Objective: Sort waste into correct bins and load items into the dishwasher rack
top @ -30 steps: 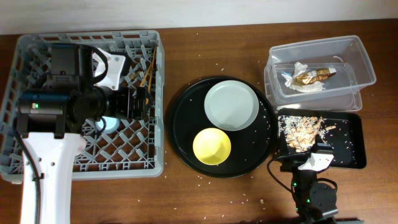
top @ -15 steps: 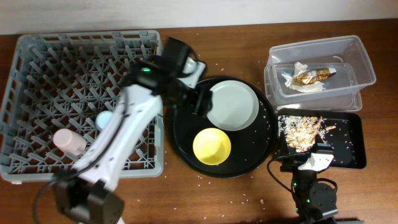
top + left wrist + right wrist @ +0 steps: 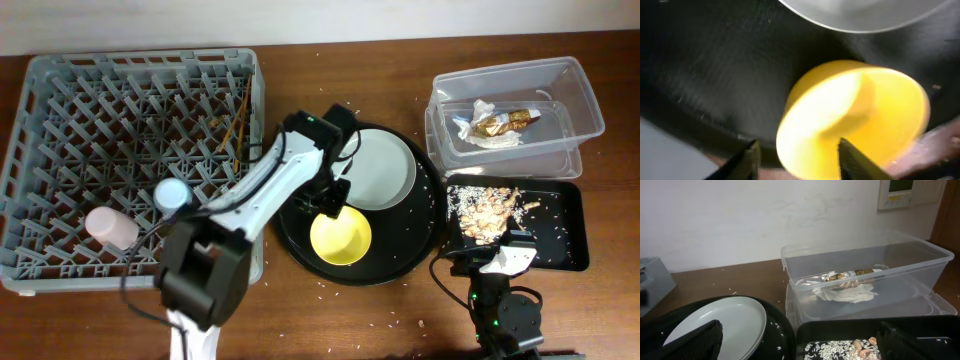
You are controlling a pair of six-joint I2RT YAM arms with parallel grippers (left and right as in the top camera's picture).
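My left gripper [image 3: 331, 203] is open over the far-left rim of the small yellow bowl [image 3: 341, 236]. In the left wrist view its fingers [image 3: 800, 162] straddle the bowl [image 3: 855, 115]. The grey-green plate [image 3: 378, 168] lies beside it. The light blue cup [image 3: 172, 193] and pink cup [image 3: 110, 228] sit in the grey dishwasher rack [image 3: 60, 90]. The clear tub [image 3: 560, 95] holds a gold-brown wrapper [image 3: 505, 121] and white paper [image 3: 472, 136]. The flat black tray [image 3: 555, 225] holds food scraps [image 3: 485, 208]. My right gripper [image 3: 500, 262] is open and empty [image 3: 802, 347] near that tray.
The bowl and plate sit on a large round black tray [image 3: 300, 215]. Brown chopsticks [image 3: 238, 125] lie in the rack's right side. Rice grains are scattered on the round tray and the wooden table [image 3: 330, 70]. The tub stands on a second clear tub.
My left arm has swung right from over the rack to the round tray and come down at the yellow bowl. The pink cup now shows in the rack. The right arm has not moved.
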